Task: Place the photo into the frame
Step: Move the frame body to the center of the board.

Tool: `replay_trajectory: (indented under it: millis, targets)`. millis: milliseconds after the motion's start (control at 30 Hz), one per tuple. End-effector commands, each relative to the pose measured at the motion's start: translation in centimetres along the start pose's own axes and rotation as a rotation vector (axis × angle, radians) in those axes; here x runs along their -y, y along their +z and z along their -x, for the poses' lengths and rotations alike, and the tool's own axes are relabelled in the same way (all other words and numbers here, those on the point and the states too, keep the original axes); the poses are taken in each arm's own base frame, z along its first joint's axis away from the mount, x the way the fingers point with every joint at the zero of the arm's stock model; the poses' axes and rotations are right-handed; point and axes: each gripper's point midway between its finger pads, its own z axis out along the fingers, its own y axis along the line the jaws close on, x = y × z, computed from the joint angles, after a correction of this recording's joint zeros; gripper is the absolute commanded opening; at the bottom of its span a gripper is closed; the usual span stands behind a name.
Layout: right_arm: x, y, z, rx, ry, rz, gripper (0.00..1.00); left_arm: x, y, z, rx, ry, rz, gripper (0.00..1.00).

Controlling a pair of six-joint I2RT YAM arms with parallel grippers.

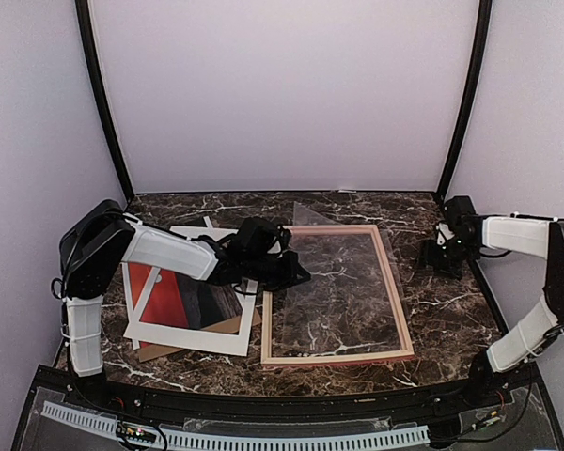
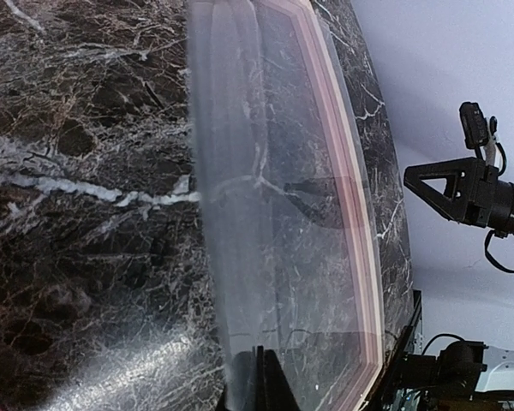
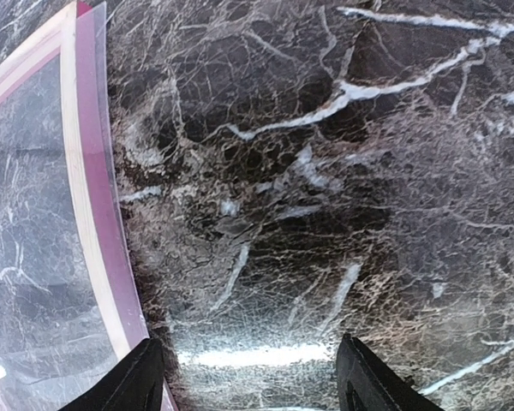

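**Spotter:** What's the clear thing over the frame?

**Me:** A thin transparent sheet (image 1: 334, 282), glossy and rectangular. My left hand (image 1: 289, 272) is closed right down on its left edge. The sheet sits skewed over the frame (image 1: 396, 282), with one corner poking past the far rail. The frame is a slim wooden rectangle with a pink face and a pale inner side, lying flat on the dark, white-veined marble tabletop (image 1: 451, 310).

**Spotter:** And the photo?

**Me:** The photo (image 1: 164, 299) is left of the frame, under a white mat (image 1: 193, 334). Only red-orange and dark patches show through the window, and my left arm covers part of it. A brown board (image 1: 155, 350) peeks out underneath.

**Spotter:** Right hand?

**Me:** My right hand (image 1: 442, 256) is spread wide and holding nothing, beyond the frame's right rail. In my left wrist view the sheet's edge is smeared, so I can't tell how far it's raised.
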Motion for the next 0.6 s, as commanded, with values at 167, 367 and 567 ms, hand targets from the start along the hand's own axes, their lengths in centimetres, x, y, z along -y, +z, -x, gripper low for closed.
replay_trajectory:
  millis: [167, 367, 567]
  targets:
    - [-1.9, 1.5, -1.6, -0.036, -0.046, 0.061, 0.70, -1.6, -2.5, 0.8, 0.087, 0.033, 0.091, 0.00]
    - [-2.9, 2.2, -2.2, -0.055, -0.067, 0.067, 0.70, -2.0, -2.9, 0.8, 0.102, 0.035, 0.101, 0.00]
    - [-3.2, 2.5, -2.5, -0.062, -0.076, 0.066, 0.70, -1.9, -2.2, 0.6, 0.077, 0.048, 0.090, 0.00]
